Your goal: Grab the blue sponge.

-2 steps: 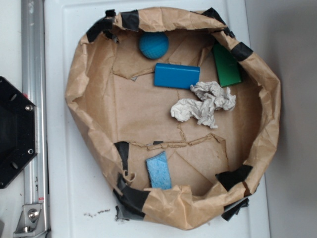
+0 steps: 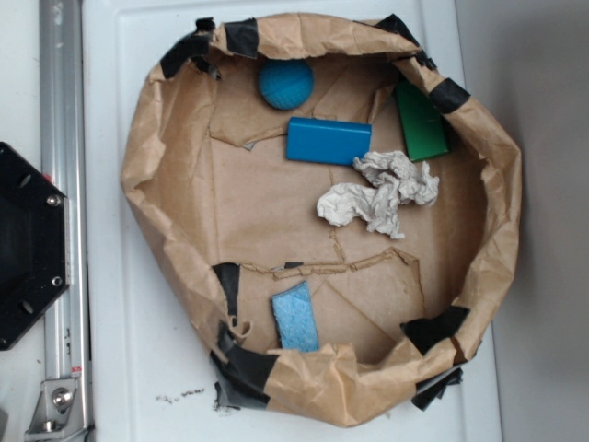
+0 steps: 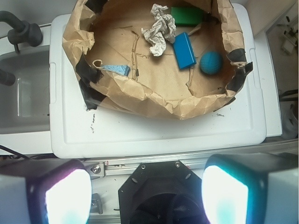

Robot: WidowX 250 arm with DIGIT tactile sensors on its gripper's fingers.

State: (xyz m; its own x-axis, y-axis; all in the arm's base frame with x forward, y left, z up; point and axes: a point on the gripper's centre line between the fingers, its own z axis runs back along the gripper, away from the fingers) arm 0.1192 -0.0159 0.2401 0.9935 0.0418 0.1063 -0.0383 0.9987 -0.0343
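Wide-spread, the gripper (image 3: 147, 196) holds nothing, well short of the paper nest (image 2: 147, 166). Inside its near left wall lies the blue sponge (image 2: 294, 316); crumpled paper (image 2: 377, 195) and the blue block (image 2: 328, 141) sit farther in.

The exterior view looks straight down, fairly close, on the brown paper nest (image 2: 317, 221) lying on the white counter (image 2: 120, 350). The wrist view sits farther back and high, behind the black robot base (image 3: 156, 193), looking obliquely forward over it toward the nest (image 3: 154, 100). Both views share the nest and its contents, seen roughly a quarter turn apart.
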